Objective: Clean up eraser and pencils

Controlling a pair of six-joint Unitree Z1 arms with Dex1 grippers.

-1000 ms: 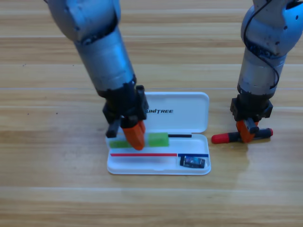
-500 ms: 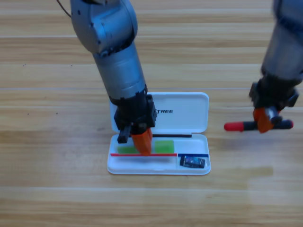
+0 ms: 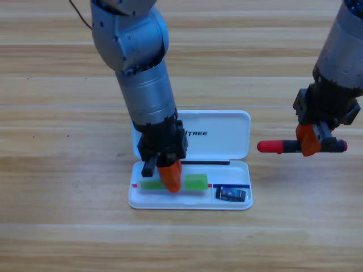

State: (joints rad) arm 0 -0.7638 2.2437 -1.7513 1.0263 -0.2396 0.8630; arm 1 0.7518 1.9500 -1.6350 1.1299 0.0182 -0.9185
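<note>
Left gripper [image 3: 170,180] clamps one green pencil [image 3: 195,182]; right gripper [image 3: 310,141] holds one red-capped pencil [image 3: 271,147].

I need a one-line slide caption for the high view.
Left pincer places green pencil in white case; right pincer holds red-capped pencil.

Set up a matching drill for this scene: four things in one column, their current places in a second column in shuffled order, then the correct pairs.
Things:
1. green pencil
2. eraser
3. red-capped pencil
4. left pincer

Places:
A. held by the right pincer, to the right of the white case
B. small right-hand compartment of the case tray
C. lying lengthwise in the case tray
D. down on the middle of the green pencil

Pairs: 1-C, 2-B, 3-A, 4-D
</note>
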